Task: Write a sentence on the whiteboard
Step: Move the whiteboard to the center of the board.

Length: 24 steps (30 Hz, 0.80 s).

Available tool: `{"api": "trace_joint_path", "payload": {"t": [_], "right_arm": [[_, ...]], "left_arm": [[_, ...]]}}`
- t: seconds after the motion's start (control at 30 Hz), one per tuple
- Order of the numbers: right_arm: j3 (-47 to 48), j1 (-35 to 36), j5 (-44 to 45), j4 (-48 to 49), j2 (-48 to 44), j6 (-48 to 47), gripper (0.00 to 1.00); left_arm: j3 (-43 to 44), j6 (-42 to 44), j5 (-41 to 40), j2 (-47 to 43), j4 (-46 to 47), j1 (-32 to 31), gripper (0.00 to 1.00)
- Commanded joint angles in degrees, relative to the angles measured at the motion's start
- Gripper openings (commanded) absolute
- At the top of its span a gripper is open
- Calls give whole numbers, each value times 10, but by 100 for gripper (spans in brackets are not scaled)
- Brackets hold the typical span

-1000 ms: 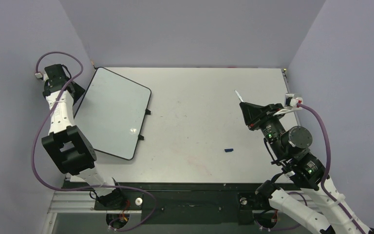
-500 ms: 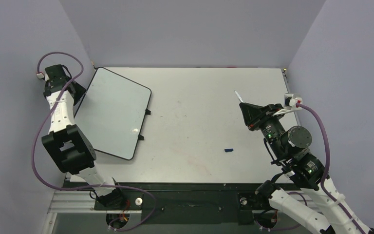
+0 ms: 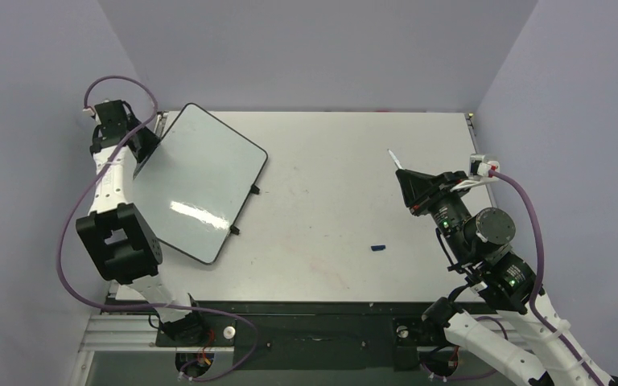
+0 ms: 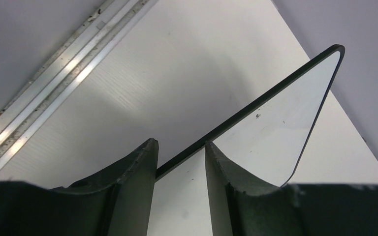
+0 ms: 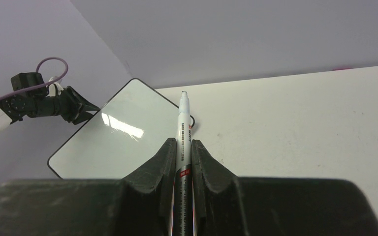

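The whiteboard (image 3: 197, 185) lies at the table's left, blank, with no sentence showing on it. Its far left corner is raised off the table. My left gripper (image 3: 146, 143) is closing on that corner; in the left wrist view the board's black rim (image 4: 256, 105) passes between my fingers, with the gripper (image 4: 179, 152) astride it. My right gripper (image 3: 406, 178) hovers at the right side, shut on a white marker (image 3: 396, 160) with its tip bare and pointing away. In the right wrist view the marker (image 5: 183, 123) sticks out of the gripper (image 5: 182, 145) toward the whiteboard (image 5: 118, 142).
A small blue marker cap (image 3: 379, 248) lies on the tabletop right of centre, near the front. Purple-grey walls close in the table on the left, back and right. The left arm's cable (image 3: 117, 80) loops above the board's corner.
My left gripper has moved right with the board's corner. The board has tilted up and swung right. The right arm has not moved.
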Motion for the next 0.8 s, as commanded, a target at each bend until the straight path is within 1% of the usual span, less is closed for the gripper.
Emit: {"api": "trace_joint_path", "payload": {"t": [0.0,0.3,0.5,0.77], "right_arm": [[4,-2,11,0,-4,-10,0],[3,-3,13,-2,-6,-10,0],[2,-3,13,-3,-7,-9,0],[2,-2,11,-7,-10,-5,0]], "left_arm": [[-4,-7,66,10,-1,-46,36],[-28,-29,92,3,28,-105,34],[-62,-64,71,-23,37,-153,33],[-143,-133,42,-88,61,-210,33]]}}
